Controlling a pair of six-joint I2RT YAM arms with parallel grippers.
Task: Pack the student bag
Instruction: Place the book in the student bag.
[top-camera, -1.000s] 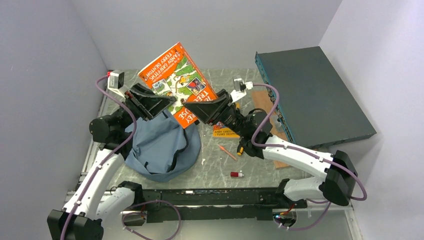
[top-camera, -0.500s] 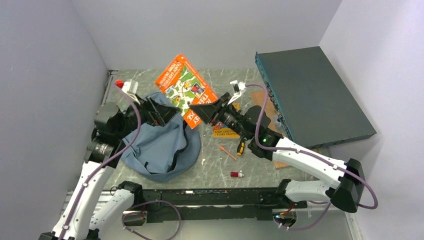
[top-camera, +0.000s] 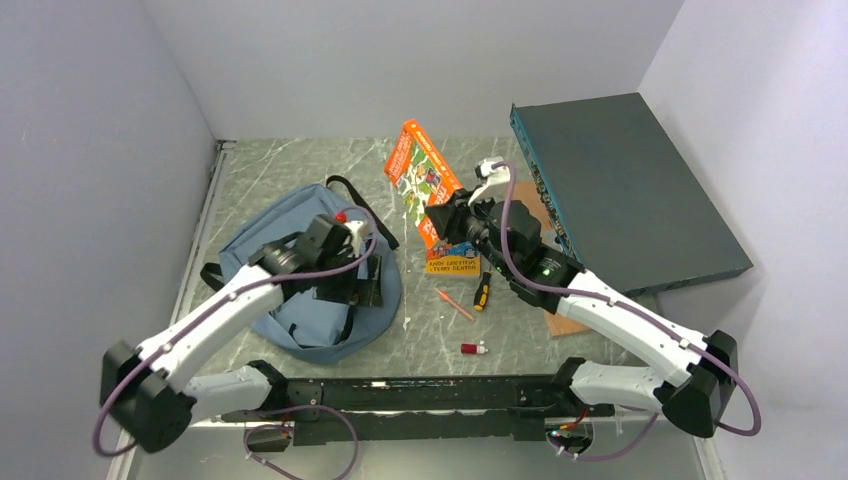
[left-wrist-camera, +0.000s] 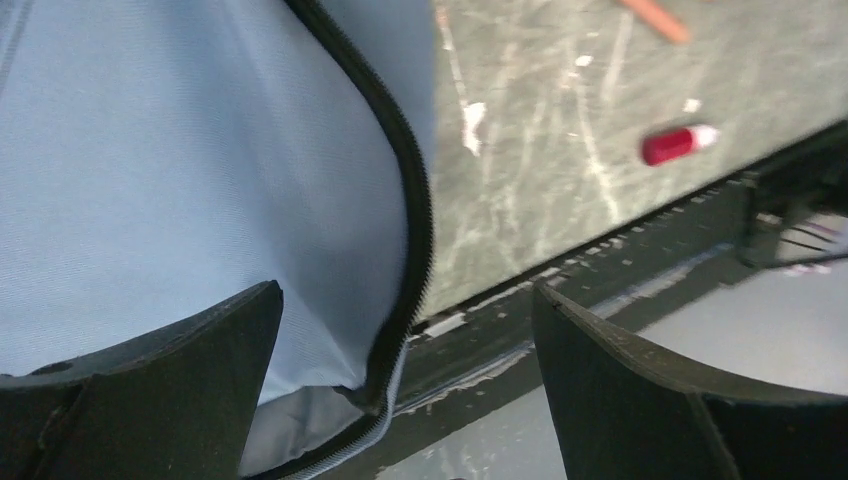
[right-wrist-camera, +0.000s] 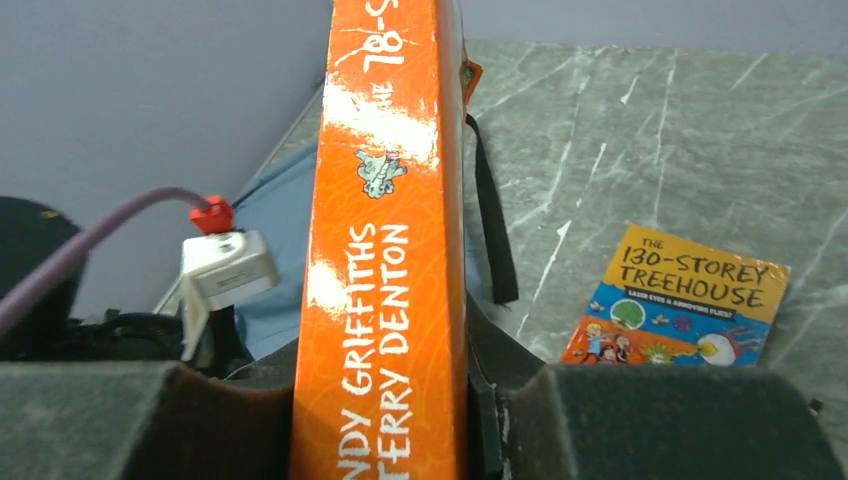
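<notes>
The student bag (top-camera: 262, 236), soft dusty-blue with black zippers, lies on the left of the table. My left gripper (top-camera: 352, 288) hovers over its near right edge, open and empty. In the left wrist view the bag's fabric (left-wrist-camera: 180, 150) and its black zipper (left-wrist-camera: 402, 190) run between the spread fingers (left-wrist-camera: 150, 390). My right gripper (top-camera: 447, 218) is shut on an orange book (top-camera: 420, 180), held upright and edge-on above the table's middle. The right wrist view shows the book's spine (right-wrist-camera: 385, 250) clamped between the pads.
A second book (top-camera: 452, 263) lies flat under the right arm. An orange pen (top-camera: 455, 303), a screwdriver (top-camera: 481, 293) and a small red item (top-camera: 473, 348) lie near the front. A dark teal flat box (top-camera: 620, 190) leans at the right, with a brown board (top-camera: 530, 215) beside it.
My left gripper has opened and swung down from beside the book to the bag's near edge. The right gripper has carried the orange book rightwards and turned it edge-on. The bag has settled flatter.
</notes>
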